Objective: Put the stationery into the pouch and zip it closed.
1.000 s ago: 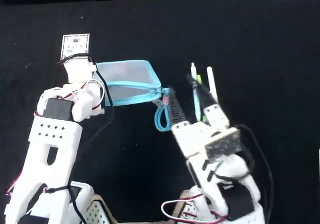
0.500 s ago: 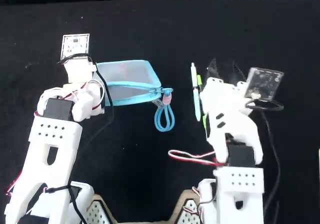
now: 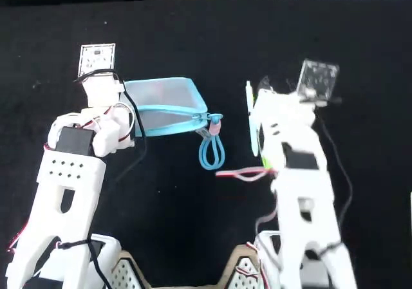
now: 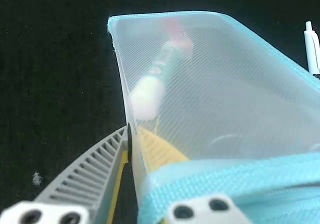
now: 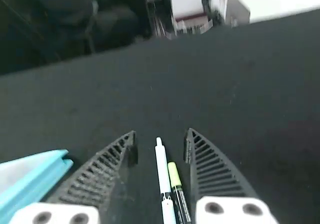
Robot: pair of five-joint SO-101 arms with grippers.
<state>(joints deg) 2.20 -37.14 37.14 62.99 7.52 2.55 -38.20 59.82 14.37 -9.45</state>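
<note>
Starting at the right gripper (image 5: 160, 133): its jaws are partly open and straddle two pens lying side by side on the table (image 3: 193, 38). One is a white pen (image 5: 161, 171), the other a yellow-green highlighter (image 5: 175, 181). We see a gap of black cloth between each finger and the pens, so it grips nothing.

The left gripper (image 4: 131, 134) is clamped on the left end of the pouch (image 4: 210, 94). A grey ribbed finger (image 4: 95, 179) sits outside the wall, and a yellow pad shows through the translucent material. Inside we make out a blurry white lump and something pink-red, too soft to name.

From above, the pouch (image 3: 164, 105) sits left of centre with its teal zip edge on the near side. We can't tell how far the zip is open. At its right end hang a pink tag (image 3: 214, 127) and a teal loop strap (image 3: 211, 152), which trails toward the near side. That loop is the only thing lying between the pouch and the pens, which run near-to-far just to its right.

The right arm (image 3: 293, 147) overhangs the near ends of the pens, and the left arm (image 3: 71, 167) covers the near-left side. A broad stretch of black tabletop lies far of the pens and to their right. The table's far edge, with room clutter beyond it, shows in the right wrist view.
</note>
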